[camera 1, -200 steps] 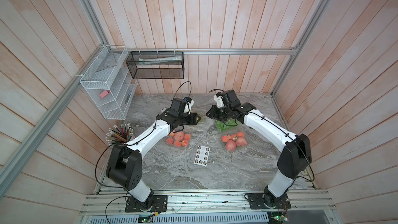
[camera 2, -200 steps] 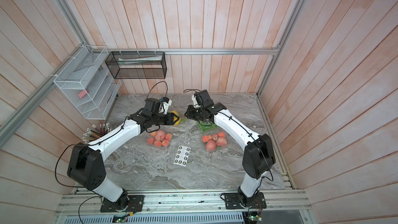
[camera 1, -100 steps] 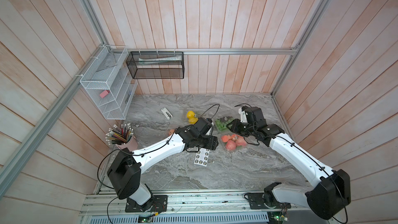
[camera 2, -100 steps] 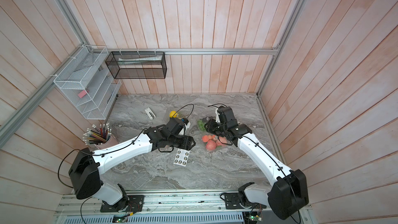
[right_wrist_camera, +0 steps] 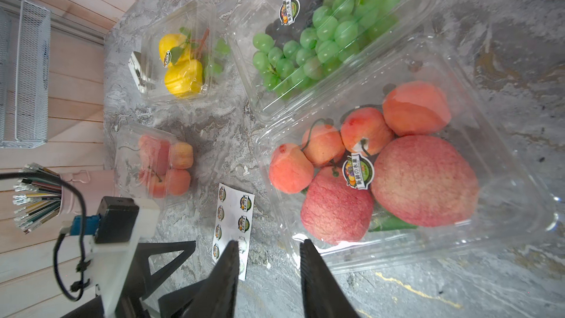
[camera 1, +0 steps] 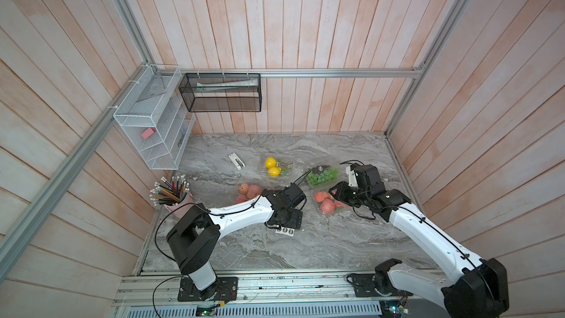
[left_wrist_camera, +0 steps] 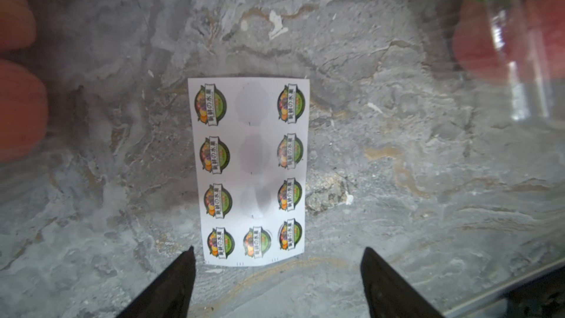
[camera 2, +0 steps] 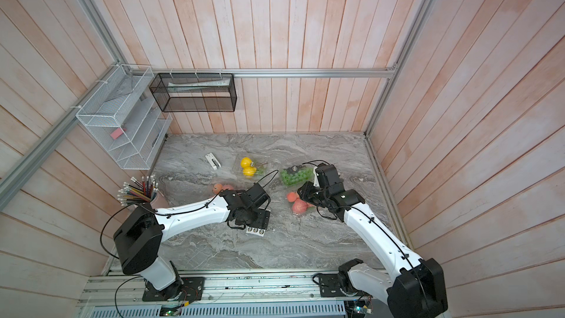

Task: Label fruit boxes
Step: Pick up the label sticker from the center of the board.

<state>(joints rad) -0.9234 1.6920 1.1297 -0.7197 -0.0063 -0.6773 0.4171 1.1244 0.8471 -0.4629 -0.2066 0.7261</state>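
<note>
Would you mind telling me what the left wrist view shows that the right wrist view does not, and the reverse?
Only the left wrist view: the whole sticker sheet close up, three middle spots peeled bare, nine stickers left, its end between the fingertips of the open left gripper. Only the right wrist view: all four boxes, with stickers on the grape box, yellow fruit box and large apple box, none visible on the small peach box. Both: the sheet lying on the marble table.
</note>
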